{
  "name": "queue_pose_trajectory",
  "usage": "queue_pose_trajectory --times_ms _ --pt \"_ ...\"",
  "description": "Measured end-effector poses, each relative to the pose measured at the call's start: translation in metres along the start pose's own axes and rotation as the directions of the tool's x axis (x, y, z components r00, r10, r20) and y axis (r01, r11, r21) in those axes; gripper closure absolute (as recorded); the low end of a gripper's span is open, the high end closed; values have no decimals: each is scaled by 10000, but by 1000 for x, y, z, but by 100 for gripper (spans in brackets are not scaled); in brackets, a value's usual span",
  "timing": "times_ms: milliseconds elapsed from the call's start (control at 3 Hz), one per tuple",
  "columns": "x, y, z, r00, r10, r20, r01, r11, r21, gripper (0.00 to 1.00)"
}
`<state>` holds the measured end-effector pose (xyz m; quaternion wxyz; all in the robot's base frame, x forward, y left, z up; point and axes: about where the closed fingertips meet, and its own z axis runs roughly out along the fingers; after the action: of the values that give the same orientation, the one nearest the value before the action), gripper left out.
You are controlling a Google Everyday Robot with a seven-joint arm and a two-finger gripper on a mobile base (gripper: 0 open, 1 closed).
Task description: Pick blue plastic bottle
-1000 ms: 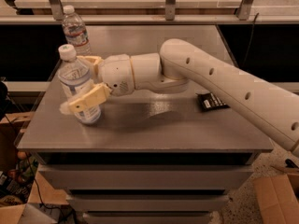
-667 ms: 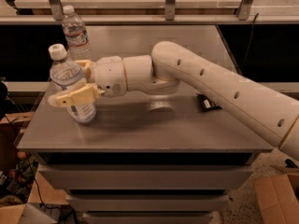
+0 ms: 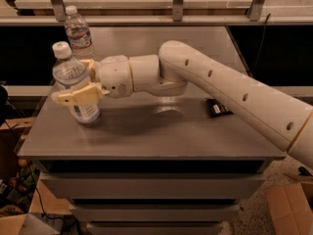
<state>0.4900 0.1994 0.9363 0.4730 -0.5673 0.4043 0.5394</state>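
Gripper (image 3: 72,85) around blue plastic bottle (image 3: 73,76), far finger (image 3: 89,63) seemingly half hidden

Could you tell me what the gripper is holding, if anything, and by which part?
The gripper, at the table's left, holds the blue bottle by its middle.

We see the gripper (image 3: 74,81), clasped around the blue plastic bottle (image 3: 84,110) at the left end of the table (image 3: 146,136), further left than a second ago, and the bottle has gone with it. The bottle's white cap (image 3: 61,48) now sits a little higher in the view and nearer the table's left edge. The arm (image 3: 220,82) reaches further across, its thick joint shifted left. Most of that shift comes early; the latest part is slight
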Motion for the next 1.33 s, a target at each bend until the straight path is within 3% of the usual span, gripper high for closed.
queue_pose_trajectory --times_ms 333,667,1333 --pt "-18 -11 -12 9991 -396 -137 398 9991 147 100" --pt "-36 -27 -32 9967 -720 -366 733 9966 375 100" --pt "-40 -53 -72 9974 -581 -419 620 9933 975 100"
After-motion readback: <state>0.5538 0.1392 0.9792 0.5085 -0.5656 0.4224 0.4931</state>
